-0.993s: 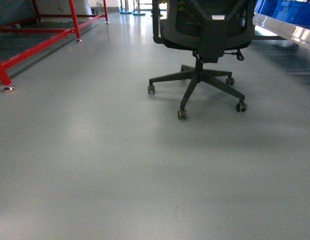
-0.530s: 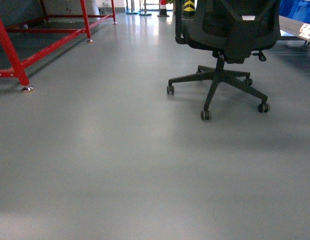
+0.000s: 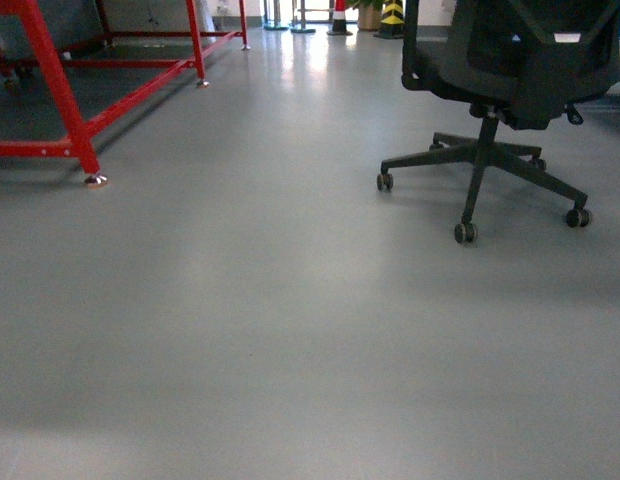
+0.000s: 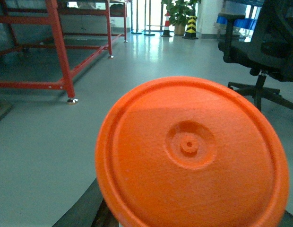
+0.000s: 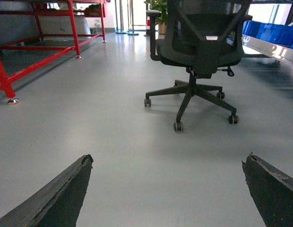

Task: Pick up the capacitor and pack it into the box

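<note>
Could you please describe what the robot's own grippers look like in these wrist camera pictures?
In the right wrist view, the right gripper shows two dark grey, nearly black, wedge-shaped fingers with rough, worn edges, tapering to blunt tips. No cables or markings show. In the left wrist view an orange disc hides the left gripper.

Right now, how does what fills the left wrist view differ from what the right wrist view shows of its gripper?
An orange disc fills the left wrist view, hiding that gripper. The right gripper shows two dark fingers spread wide with only grey floor between them. Both views share the red frame and black office chair.
</note>
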Tool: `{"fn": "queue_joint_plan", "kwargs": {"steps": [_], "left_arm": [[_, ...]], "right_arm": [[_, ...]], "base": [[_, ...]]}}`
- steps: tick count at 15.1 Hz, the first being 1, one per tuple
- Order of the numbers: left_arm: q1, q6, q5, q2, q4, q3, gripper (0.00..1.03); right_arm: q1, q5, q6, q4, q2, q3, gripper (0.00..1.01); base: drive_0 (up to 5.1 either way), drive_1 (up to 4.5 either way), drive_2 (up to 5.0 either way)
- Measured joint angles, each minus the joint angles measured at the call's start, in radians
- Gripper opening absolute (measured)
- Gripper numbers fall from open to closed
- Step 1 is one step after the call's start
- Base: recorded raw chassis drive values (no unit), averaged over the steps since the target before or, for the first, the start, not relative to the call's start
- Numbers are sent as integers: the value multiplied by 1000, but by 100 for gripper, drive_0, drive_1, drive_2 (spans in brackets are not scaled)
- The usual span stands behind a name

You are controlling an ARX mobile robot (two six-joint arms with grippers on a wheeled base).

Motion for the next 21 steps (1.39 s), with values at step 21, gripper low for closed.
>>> {"fn": "queue_joint_plan", "kwargs": {"steps": [21], "left_arm": [[0,0,-1,0,1,0,44]], "right_arm": [[0,0,0,2,0,0,98]], "base": [[-507,238,238]]}}
